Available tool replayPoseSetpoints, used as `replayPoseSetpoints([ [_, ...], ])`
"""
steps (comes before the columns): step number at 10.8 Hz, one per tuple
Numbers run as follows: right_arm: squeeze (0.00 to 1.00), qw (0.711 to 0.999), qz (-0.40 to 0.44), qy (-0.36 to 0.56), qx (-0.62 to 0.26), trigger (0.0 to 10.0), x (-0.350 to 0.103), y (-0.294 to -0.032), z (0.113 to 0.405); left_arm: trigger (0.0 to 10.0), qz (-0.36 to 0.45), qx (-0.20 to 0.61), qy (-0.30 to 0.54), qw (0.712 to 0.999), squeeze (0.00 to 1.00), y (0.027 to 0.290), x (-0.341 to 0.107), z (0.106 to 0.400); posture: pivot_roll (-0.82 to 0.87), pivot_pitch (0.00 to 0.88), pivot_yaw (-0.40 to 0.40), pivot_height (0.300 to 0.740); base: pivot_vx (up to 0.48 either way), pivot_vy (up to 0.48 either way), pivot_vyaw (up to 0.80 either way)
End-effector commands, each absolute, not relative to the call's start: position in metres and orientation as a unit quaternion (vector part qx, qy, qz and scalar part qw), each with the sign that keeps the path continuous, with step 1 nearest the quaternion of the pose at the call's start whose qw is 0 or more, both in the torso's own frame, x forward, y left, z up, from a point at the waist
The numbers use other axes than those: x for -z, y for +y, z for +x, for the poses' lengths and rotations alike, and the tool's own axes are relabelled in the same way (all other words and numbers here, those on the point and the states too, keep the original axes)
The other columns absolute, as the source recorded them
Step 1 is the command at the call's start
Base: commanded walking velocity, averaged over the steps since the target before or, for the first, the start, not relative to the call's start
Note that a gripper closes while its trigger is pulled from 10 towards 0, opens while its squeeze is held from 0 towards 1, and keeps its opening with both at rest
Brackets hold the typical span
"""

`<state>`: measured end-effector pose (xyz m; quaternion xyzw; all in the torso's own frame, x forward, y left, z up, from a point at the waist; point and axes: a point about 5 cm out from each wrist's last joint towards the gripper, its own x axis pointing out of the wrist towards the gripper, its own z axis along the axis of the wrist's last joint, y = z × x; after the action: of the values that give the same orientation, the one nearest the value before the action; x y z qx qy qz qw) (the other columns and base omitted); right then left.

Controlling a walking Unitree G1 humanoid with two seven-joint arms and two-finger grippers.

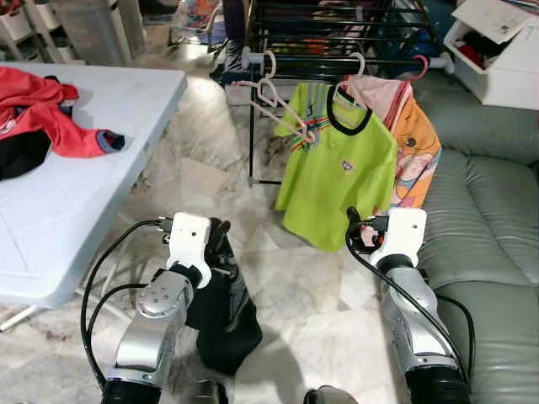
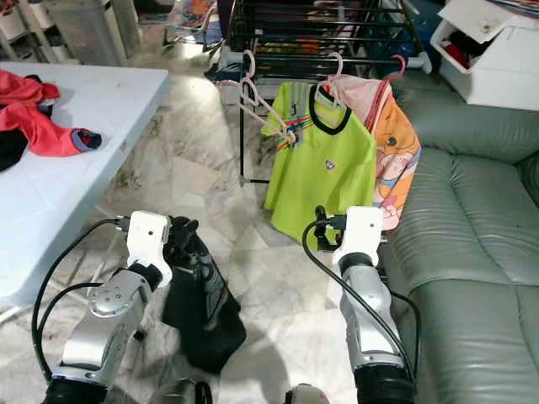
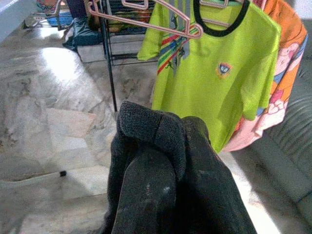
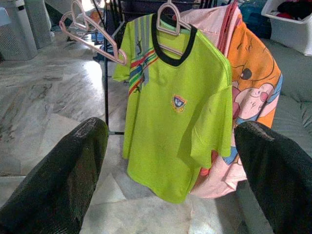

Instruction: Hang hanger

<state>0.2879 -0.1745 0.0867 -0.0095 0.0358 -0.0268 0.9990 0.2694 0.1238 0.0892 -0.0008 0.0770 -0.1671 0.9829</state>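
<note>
Bright daylight, floor (image 1: pixel 210 181) glare; wrist foregrounds perhaps defocused.

Two head cameras look forward and down from above both forearms, across marble floor (image 1: pixel 320 286) toward a drying rack (image 1: pixel 337 34), white table (image 1: pixel 76 202) at left, grey sofa (image 1: pixel 497 219) at right. Each wrist camera looks along its own fingers (much closer in) at the lime-green shirt (image 4: pixel 175 107) and pink hangers (image 3: pixel 161 19), ground all four views share.
</note>
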Motion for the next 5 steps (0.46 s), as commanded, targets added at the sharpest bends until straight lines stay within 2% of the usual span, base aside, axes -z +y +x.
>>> replayPoseSetpoints([
  [1, 0.0, 0.999, -0.01, 0.036, 0.029, 10.0, -0.0882, -0.1759, 0.29, 10.0, -0.004, 0.174, 0.044, 0.984, 0.0, 0.1211, -0.1022, 0.2734, -0.01, 0.041, -0.006, 0.74, 0.0, 0.0, 0.0],
  [4, 0.0, 0.999, -0.008, 0.036, 0.031, 10.0, -0.0881, -0.1766, 0.2901, 10.0, -0.007, 0.183, 0.044, 0.982, 0.0, 0.1176, -0.1031, 0.2738, -0.01, 0.041, -0.004, 0.74, 0.0, 0.381, 0.0],
  [5, 0.0, 0.999, -0.009, 0.036, 0.031, 10.0, -0.0878, -0.1763, 0.29, 10.0, -0.009, 0.189, 0.044, 0.981, 0.0, 0.1152, -0.1031, 0.2734, -0.01, 0.041, -0.004, 0.74, 0.247, 0.412, 0.0],
])
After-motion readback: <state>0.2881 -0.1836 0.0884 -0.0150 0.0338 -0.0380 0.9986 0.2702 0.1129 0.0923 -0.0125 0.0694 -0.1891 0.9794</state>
